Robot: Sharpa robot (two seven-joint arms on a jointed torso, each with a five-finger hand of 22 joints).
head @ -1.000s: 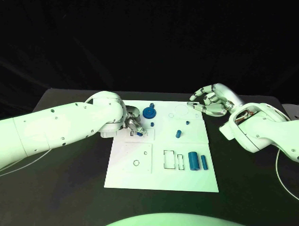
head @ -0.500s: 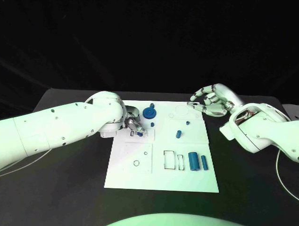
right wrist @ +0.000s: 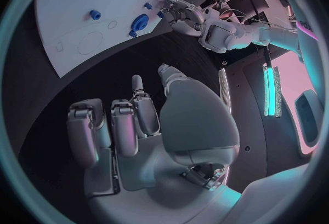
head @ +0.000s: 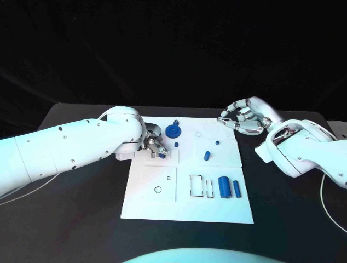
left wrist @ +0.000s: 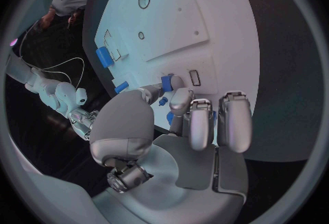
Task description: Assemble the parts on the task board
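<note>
The white task board (head: pixel 162 203) lies in the middle of the black table. My left hand (head: pixel 153 144) rests over its left edge and pinches a small blue part (head: pixel 162 155) between thumb and finger, low over the board; the left wrist view shows this part (left wrist: pixel 166 82) just left of a small rectangular slot (left wrist: pixel 194 76). A blue gear (head: pixel 173 131) stands beyond it. My right hand (head: pixel 243 118) hovers at the board's far right corner, its fingers (right wrist: pixel 126 128) curled in on nothing.
Two blue cylinders (head: pixel 223 187) (head: pixel 237 189) lie side by side near the board's right edge, beside rectangular outlines (head: pixel 196 185). Small blue pieces (head: pixel 207 155) (head: pixel 217 143) sit mid-board. Black table (head: pixel 71 219) surrounds the board.
</note>
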